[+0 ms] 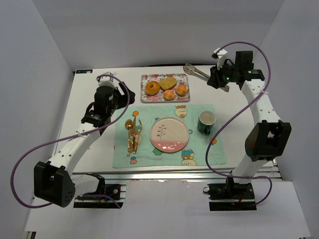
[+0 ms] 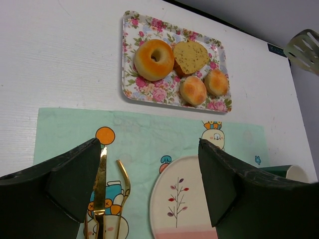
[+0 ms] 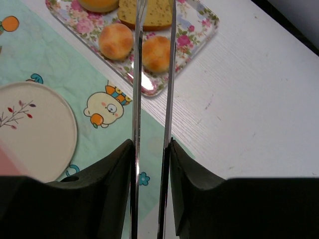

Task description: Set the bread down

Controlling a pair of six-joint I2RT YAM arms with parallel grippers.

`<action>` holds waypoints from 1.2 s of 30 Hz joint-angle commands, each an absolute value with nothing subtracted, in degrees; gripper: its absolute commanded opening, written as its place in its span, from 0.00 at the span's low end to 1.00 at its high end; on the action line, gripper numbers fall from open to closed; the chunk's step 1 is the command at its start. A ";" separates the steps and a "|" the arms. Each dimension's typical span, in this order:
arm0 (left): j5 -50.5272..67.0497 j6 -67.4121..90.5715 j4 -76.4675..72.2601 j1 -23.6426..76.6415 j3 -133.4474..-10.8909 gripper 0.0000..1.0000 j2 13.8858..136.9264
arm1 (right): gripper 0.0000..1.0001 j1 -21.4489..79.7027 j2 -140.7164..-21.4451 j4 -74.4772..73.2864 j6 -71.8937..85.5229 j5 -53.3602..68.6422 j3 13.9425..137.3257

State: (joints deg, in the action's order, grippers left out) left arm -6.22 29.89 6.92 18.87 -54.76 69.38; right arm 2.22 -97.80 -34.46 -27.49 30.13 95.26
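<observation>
The bread lies on a floral tray [image 1: 144,79]: a ring-shaped bagel [image 1: 152,87], a heart-shaped slice [image 1: 168,82] and two small buns [image 1: 169,94]. My right gripper [image 1: 215,78] hovers right of the tray, shut on a pair of metal tongs [image 1: 197,72]. In the right wrist view the tongs' two arms [image 3: 137,99] run between the jaws [image 3: 152,144], out over a bun [image 3: 155,52], a narrow gap between them. My left gripper [image 1: 123,97] hangs open and empty [image 2: 149,184], left of the tray. The left wrist view shows the bagel [image 2: 153,59] and slice [image 2: 190,56].
A green cartoon placemat [image 1: 199,149] carries a pink-and-white plate [image 1: 169,134], gold cutlery [image 1: 132,134] to its left and a dark green mug [image 1: 206,122] to its right. Grey walls close in the white table on three sides.
</observation>
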 commanded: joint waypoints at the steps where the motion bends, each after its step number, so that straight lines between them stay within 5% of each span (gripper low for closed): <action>1: -7.38 30.23 7.65 18.63 -55.37 0.88 66.36 | 0.39 3.95 -99.40 -35.07 -26.72 31.29 99.40; 19: -8.44 31.20 8.53 18.63 -53.97 0.88 63.81 | 0.36 18.63 -108.90 -44.39 -40.17 20.66 105.03; 30: -8.61 31.64 8.00 18.63 -52.73 0.88 63.54 | 0.37 22.67 -109.07 -36.39 -36.03 16.97 101.69; 36: -8.96 31.46 8.70 18.63 -52.82 0.88 63.37 | 0.40 25.75 -105.03 -25.15 -50.16 11.78 91.86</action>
